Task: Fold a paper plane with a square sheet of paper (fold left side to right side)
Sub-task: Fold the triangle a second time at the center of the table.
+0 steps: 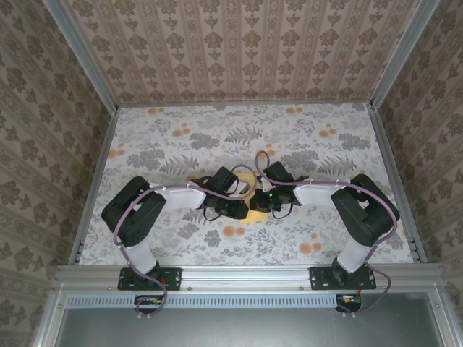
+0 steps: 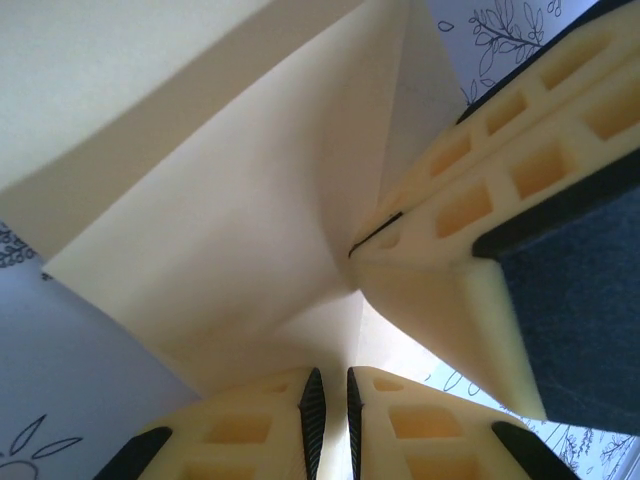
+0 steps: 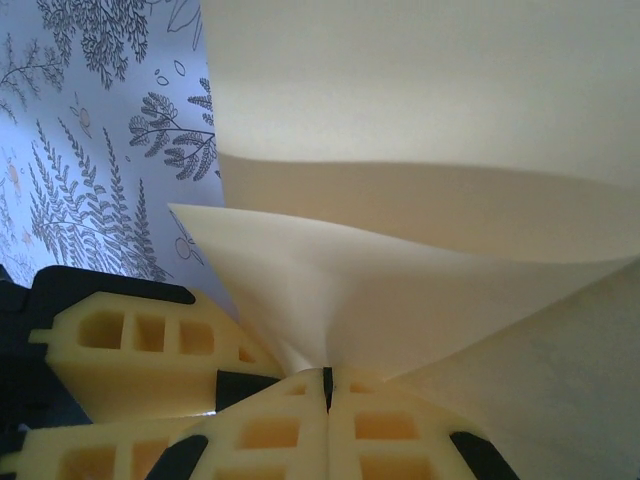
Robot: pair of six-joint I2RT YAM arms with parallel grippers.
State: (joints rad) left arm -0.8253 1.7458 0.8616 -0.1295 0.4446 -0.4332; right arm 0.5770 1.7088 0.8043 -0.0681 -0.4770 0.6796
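Note:
The yellow sheet of paper (image 1: 257, 214) lies mid-table, mostly hidden under both wrists. It is partly folded, with raised flaps and creases (image 2: 230, 230). In the left wrist view my left gripper (image 2: 335, 400) has its dark pads nearly together, and a fold of the paper runs down between them. Its cream fingers (image 3: 130, 345) show at lower left in the right wrist view. My right gripper (image 3: 327, 380) is shut on a pinched point where the paper flaps (image 3: 400, 290) meet. From the left wrist it shows at upper right (image 2: 372, 232), clamped on the paper's edge. Seen from above, the left gripper (image 1: 242, 204) and right gripper (image 1: 259, 202) almost touch.
The table is covered by a floral cloth (image 1: 217, 137) with grey ferns and orange blotches. Patterned walls close in the left, back and right sides. An aluminium rail (image 1: 246, 275) with both arm bases runs along the near edge.

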